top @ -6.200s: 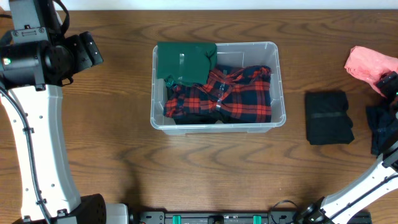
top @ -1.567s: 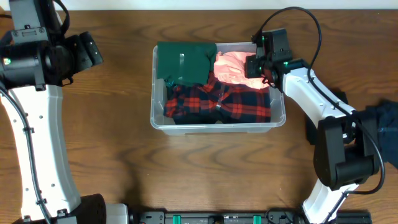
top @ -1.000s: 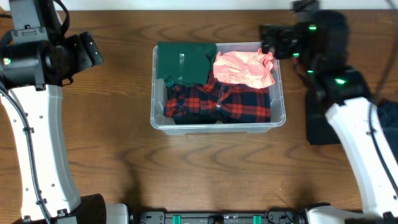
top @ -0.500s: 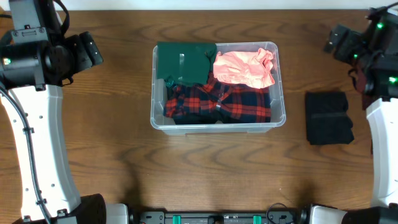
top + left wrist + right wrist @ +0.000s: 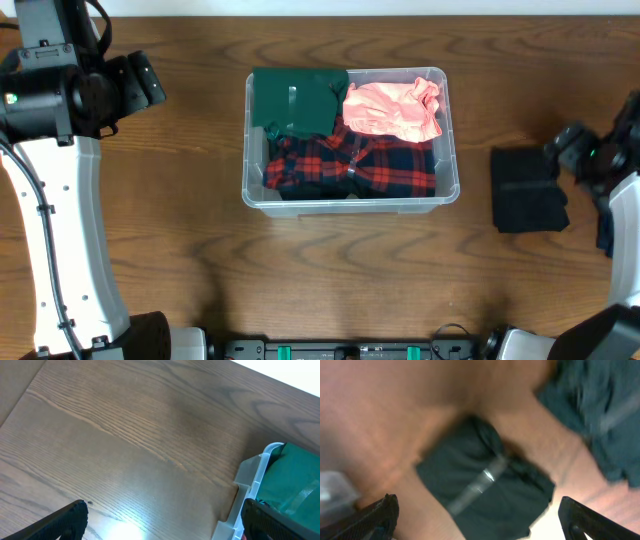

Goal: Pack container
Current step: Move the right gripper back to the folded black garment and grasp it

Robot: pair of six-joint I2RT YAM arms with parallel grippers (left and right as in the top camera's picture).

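**Bin holds 3 garments, 2 outside, both grippers empty**

1 container (image 5: 350, 205): clear bin, mid-table, slightly toward 12 o'clock in the overhead view, long side running 9 to 3.

3 garments inside:
- green garment (image 5: 297, 100), folded, in the 10 o'clock corner
- pink garment (image 5: 392, 108), crumpled, in the 2 o'clock corner, touching the green one
- red plaid garment (image 5: 350, 162) across the 6 o'clock half, under the edges of the other two

2 garments outside, on the table (image 5: 200, 250):
- black folded garment (image 5: 522, 195) at 3 o'clock from the bin, well apart from it
- dark blue garment (image 5: 603, 222) further out at 3 o'clock, cut off by the frame edge

2 arms.

Left arm: stands along the 9 o'clock side, wrist bent toward the bin. The left gripper (image 5: 165, 522) sits at 10 o'clock from the bin, apart from it. Jaws spread wide, nothing between them. Its camera looks down on bare wood, with the bin corner and green garment at 4 o'clock.

Right arm: comes in from the 4 o'clock corner. The right gripper (image 5: 480, 520) is over the 2 o'clock corner of the black garment. Jaws spread wide, gripping nothing. That camera is blurred, and whether the gripper touches the cloth can't be told.
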